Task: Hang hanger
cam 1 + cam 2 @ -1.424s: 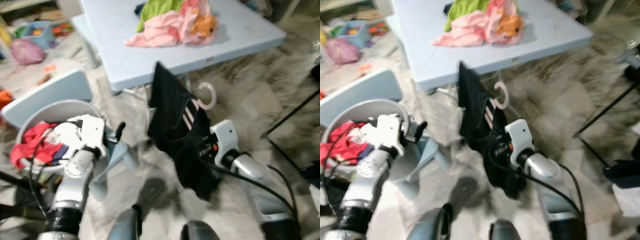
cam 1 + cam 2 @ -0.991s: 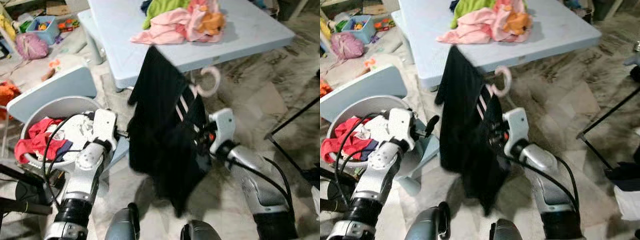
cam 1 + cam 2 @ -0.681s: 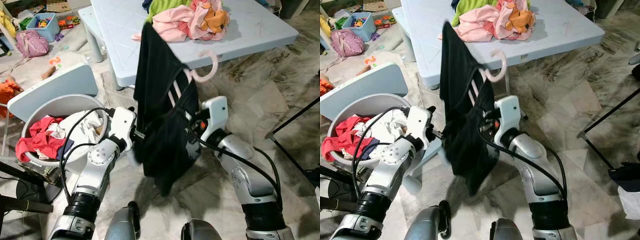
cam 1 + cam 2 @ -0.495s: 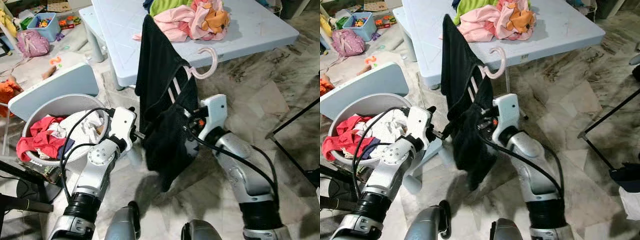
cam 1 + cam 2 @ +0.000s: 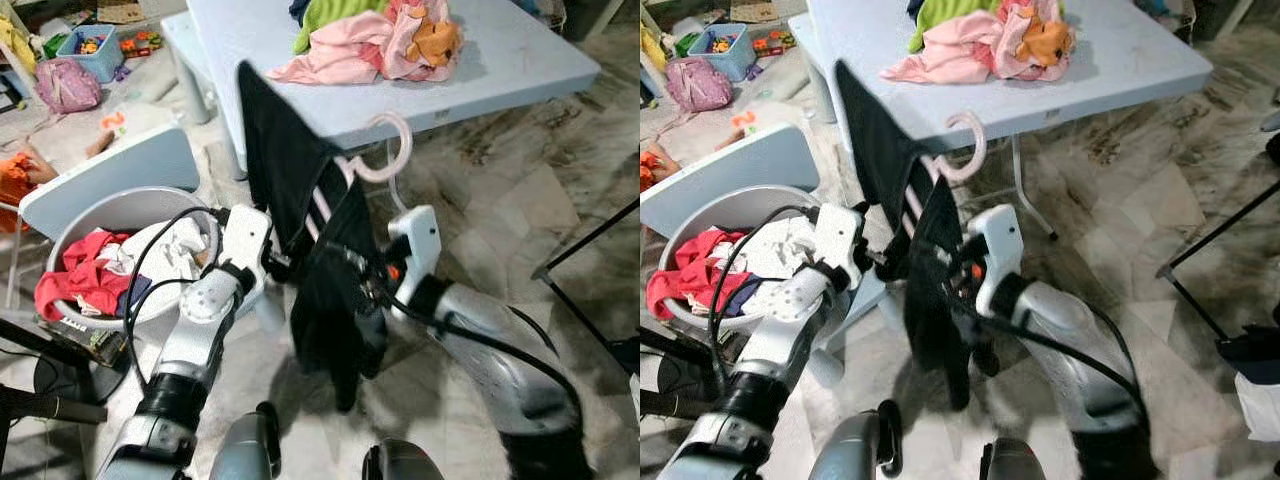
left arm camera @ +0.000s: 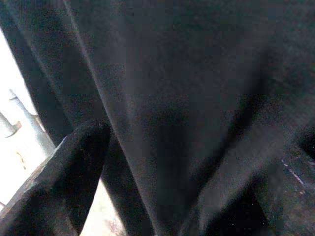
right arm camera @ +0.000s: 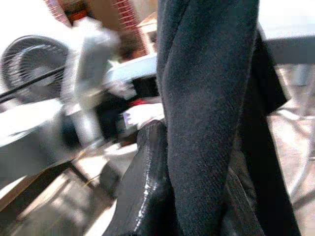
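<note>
Black cloth [image 5: 310, 230] hangs on your pink hanger [image 5: 378, 158], held up in front of the blue table [image 5: 520, 60]. Your right gripper [image 5: 352, 262] is pinched shut on the cloth. Your left gripper [image 5: 283, 263] touches the cloth too, but you cannot tell if its fingers are closed. A laundry basket [image 5: 110, 215] sits by your left arm.

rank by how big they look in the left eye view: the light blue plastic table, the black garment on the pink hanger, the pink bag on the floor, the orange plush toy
1. Light blue plastic table
2. Black garment, though it hangs nearer the camera
3. Pink bag
4. Orange plush toy, close to the bag, so that order is unsure
</note>
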{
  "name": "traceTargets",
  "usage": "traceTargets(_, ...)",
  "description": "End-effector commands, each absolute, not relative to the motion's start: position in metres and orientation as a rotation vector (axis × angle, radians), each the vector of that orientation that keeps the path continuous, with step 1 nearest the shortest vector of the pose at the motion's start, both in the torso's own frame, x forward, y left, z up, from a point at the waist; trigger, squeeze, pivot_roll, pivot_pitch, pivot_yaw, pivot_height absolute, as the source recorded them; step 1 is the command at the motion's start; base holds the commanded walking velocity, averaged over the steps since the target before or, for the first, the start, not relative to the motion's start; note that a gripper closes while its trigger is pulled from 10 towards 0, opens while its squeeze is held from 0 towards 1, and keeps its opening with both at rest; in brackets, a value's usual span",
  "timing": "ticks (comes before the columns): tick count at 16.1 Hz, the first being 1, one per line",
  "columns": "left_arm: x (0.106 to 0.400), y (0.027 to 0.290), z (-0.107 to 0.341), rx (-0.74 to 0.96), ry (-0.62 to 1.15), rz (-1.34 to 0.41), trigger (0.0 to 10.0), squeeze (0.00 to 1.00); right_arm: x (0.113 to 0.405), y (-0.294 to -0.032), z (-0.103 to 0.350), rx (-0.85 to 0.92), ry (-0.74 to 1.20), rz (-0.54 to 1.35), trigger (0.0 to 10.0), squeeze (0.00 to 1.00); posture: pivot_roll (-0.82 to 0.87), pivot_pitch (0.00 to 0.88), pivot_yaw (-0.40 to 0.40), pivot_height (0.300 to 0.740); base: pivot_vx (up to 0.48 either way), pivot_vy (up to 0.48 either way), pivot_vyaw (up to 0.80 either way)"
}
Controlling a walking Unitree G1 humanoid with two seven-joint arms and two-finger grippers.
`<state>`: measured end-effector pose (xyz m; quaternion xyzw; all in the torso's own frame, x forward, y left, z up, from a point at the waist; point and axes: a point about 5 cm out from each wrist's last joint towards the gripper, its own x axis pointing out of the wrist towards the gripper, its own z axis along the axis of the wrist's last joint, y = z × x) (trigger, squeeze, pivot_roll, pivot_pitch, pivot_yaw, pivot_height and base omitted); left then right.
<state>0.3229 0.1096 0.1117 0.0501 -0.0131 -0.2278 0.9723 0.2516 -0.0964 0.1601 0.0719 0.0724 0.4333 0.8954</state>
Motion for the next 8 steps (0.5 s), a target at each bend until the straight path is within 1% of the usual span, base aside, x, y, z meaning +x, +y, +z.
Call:
traceTargets(1,0.327,0.111,0.114,0.106,-0.039,-0.428,10.0,0.0,0.239,-0.089,0.176,0.155,0.103,1.013,10.0,0.0,-0.13,0.126,0.022,0.74,0.0,0.0,0.0)
traceTargets(3,0.332,0.114,0.114,0.108,-0.039,-0.385,10.0,0.0,0.233,-0.094,0.178,0.163,0.131,1.047,10.0,0.0,-0.14,0.125,0.02,0.74,0.0,0.0,0.0)
traceTargets(6,0.337,0.125,0.115,0.11,-0.039,-0.316,10.0,0.0,0.224,-0.105,0.18,0.13,0.17,1.089,10.0,0.0,-0.14,0.125,0.02,0.74,0.0,0.0,0.0)
traceTargets(7,0.338,0.135,0.115,0.11,-0.036,-0.282,10.0,0.0,0.222,-0.121,0.175,0.071,0.219,1.074,10.0,0.0,-0.14,0.123,0.02,0.74,0.0,0.0,0.0)
traceTargets(8,0.337,0.147,0.113,0.118,-0.029,-0.251,10.0,0.0,0.224,-0.143,0.165,-0.061,0.285,1.03,10.0,0.0,-0.14,0.123,0.02,0.74,0.0,0.0,0.0)
